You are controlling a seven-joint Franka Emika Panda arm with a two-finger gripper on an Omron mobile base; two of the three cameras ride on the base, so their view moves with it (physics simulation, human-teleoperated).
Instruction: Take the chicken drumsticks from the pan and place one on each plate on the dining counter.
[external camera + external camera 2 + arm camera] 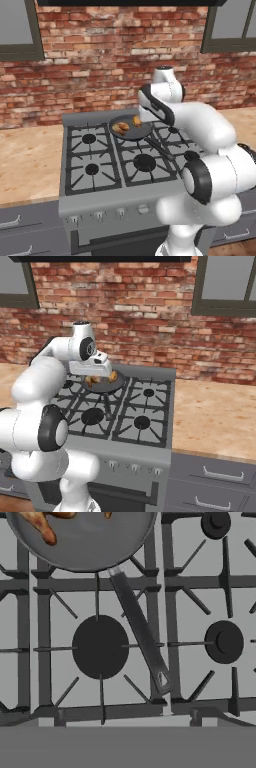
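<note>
Dark grey and round, the pan [131,128] sits on a rear burner of the stove [100,165], a little above the middle of the left base view, its long black handle [160,148] running down and to the right over the grates. 3 chicken drumsticks [120,128] lie inside it: two golden-brown pieces at the pan's left side and a third, more orange piece [136,121] toward its upper right, close to the white hand that hangs over that edge.

From the right base view the same pan [107,385] shows left of centre, partly covered by the hand; a bit of orange drumstick [113,376] peeks out at the hand's right end, and the handle [107,406] points down toward the front burner [93,416].

Looking down from the hand, the pan [82,539] fills the upper left of the frame, with a browned drumstick [40,524] at the top left edge and the tips of the others [107,514] just at the top. The handle [142,634] slants down and right, ending beside a large black burner cap [100,646] in the middle of the frame. The fingertips cannot be made out in any view; the gripper's jaws stand wide apart and grip nothing.

Beige wood-grain counter [27,160] flanks the stove at the left of the left base view, with red brick wall [115,55] behind.
</note>
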